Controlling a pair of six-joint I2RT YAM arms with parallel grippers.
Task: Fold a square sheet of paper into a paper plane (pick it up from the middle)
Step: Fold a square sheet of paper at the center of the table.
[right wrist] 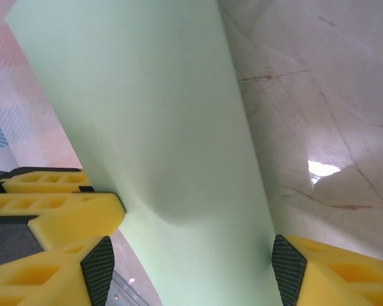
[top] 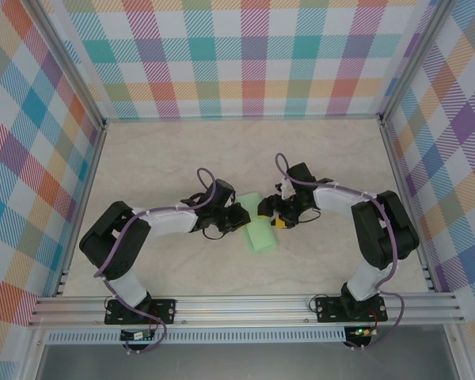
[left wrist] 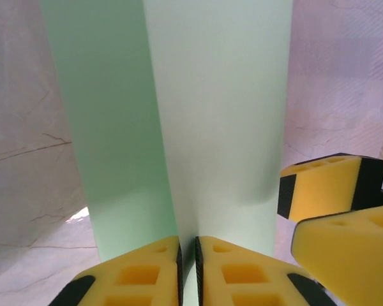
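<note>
Honestly, with the left gripper (left wrist: 187, 247) pinching the paper (top: 260, 236) along its crease mid-table and the right gripper (right wrist: 191, 252) spread around it at 2 o'clock, I'd line up edges before pressing.

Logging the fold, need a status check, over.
Left gripper jaws pinched on paper edge. Right gripper jaws wide astride it, grip unclear. No obstruction seen.

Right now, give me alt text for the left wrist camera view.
The left pincer is shut on the near edge of the square sheet of paper, creased lengthwise. The right pincer sits at the paper's right edge.
</note>
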